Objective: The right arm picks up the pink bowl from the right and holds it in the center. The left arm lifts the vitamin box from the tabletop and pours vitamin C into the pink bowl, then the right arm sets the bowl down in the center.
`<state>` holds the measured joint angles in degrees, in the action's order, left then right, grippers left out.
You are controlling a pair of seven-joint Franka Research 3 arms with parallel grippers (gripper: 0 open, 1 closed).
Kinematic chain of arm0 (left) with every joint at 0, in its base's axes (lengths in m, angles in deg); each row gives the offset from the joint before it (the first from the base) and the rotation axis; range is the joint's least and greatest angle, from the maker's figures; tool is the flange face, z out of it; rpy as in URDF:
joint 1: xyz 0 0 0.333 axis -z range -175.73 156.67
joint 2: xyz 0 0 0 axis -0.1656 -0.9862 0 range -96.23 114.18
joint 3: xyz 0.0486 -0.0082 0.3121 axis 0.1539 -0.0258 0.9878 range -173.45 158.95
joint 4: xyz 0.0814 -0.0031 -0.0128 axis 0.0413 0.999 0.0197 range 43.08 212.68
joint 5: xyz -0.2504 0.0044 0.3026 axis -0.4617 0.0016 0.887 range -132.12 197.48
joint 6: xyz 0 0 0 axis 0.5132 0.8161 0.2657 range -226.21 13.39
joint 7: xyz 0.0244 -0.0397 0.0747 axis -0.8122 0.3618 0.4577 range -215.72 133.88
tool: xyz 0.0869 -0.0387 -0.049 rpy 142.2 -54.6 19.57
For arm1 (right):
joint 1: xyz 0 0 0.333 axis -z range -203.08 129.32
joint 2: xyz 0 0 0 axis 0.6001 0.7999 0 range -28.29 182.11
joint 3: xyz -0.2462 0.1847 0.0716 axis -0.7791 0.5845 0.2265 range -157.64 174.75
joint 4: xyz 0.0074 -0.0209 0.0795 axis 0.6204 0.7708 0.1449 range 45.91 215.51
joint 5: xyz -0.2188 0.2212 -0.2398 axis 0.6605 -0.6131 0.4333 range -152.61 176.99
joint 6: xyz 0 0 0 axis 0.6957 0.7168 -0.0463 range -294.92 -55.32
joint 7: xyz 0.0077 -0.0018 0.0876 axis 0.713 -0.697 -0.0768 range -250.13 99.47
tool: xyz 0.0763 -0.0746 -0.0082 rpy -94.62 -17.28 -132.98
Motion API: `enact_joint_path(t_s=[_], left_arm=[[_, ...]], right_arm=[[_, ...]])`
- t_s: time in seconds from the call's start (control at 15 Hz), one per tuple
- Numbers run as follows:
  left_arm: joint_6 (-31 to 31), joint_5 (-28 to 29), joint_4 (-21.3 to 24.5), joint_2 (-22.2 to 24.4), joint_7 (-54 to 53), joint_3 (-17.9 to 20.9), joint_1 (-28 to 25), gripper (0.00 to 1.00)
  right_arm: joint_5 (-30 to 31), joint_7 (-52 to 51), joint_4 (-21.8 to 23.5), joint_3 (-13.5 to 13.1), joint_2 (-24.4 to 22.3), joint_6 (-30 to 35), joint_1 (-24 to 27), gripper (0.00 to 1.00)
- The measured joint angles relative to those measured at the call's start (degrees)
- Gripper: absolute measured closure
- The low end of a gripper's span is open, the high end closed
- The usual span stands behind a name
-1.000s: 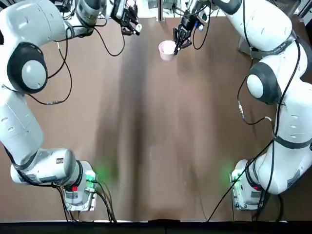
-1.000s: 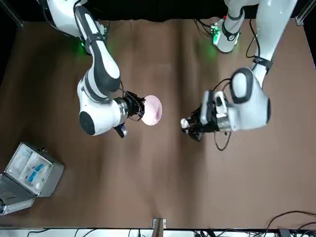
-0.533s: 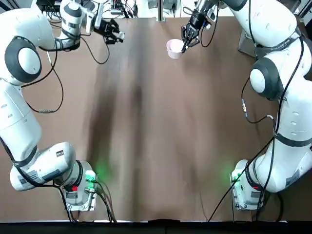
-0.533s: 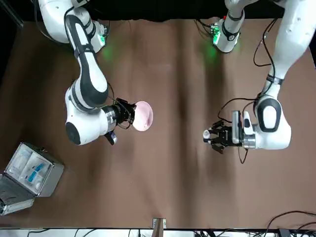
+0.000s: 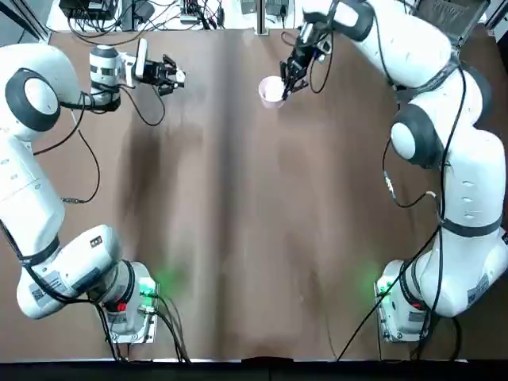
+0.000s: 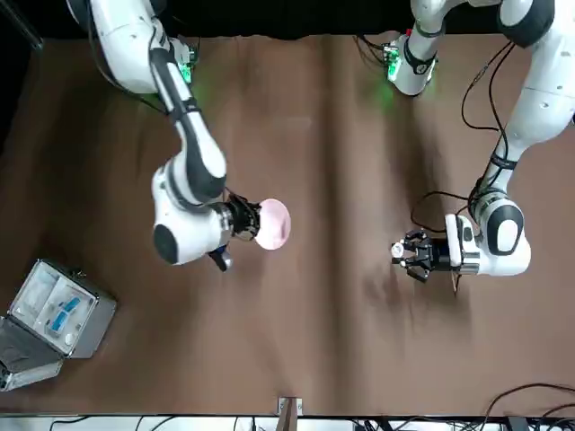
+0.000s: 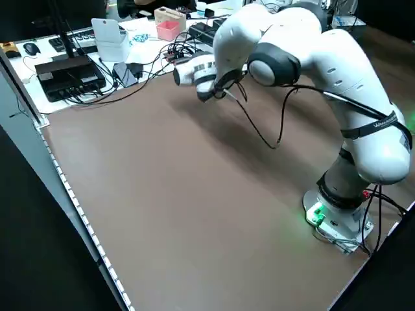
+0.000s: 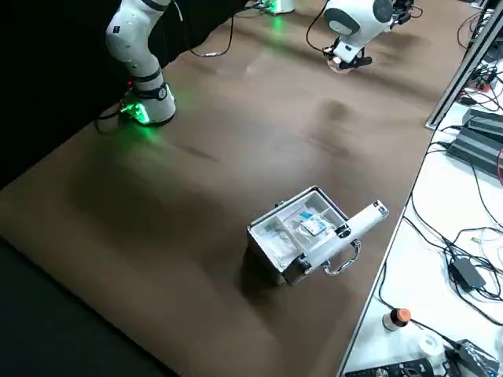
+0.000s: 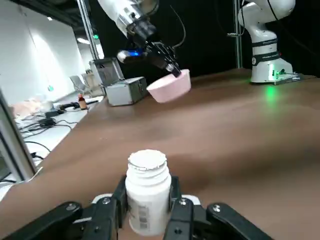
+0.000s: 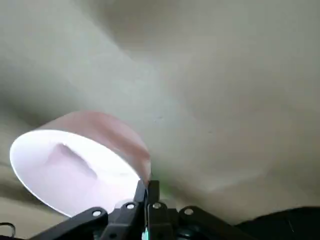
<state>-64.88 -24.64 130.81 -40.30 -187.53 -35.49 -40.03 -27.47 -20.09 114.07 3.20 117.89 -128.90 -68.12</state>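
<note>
With only a rim pinch, right hand could drop pink bowl; left hand clamps vitamin box, upper left.

Robotics lab, two white arms bolted to a brown tabletop, cable-strewn bench with electronics alongside, apparently office chairs in a bright hall behind

Left gripper with vitamin box swung outward from pink bowl; bowl shifted slightly.
</note>
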Motion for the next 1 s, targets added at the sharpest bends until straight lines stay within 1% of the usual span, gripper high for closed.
enact_joint_path(t_s=[0.2, 0.4, 0.73, 0.93, 1.0], left_arm=[[1.42, 0.01, 0.0, -3.03, -5.98, 0.17, -3.32, 0.64], [2.81, 0.27, -0.01, -6.27, -8.57, 0.98, -5.21, 0.64], [3.52, 0.97, 0.06, -8.59, -8.45, 4.13, -5.4, 0.64], [3.52, 1.61, 0.07, -10.08, -8.36, 5.18, -5.22, 0.64], [3.52, 2.66, -0.02, -10.85, -8.34, 5.47, -5.22, 0.64]], right_arm=[[1.51, -0.89, 0.14, 0.04, 1.94, -6.64, -3.05, 0.97], [1.8, -2.13, 0.88, 0.05, 4.13, -12.69, -4.59, 0.97], [1.79, -4.11, 1.22, 0.11, 6.63, -18.63, -6.37, 0.97], [1.69, -4.2, 1.28, 0.16, 8.08, -19.98, -6.9, 0.97], [1.62, -4.63, 1.27, 0.22, 8.65, -20.11, -7.11, 0.97]])
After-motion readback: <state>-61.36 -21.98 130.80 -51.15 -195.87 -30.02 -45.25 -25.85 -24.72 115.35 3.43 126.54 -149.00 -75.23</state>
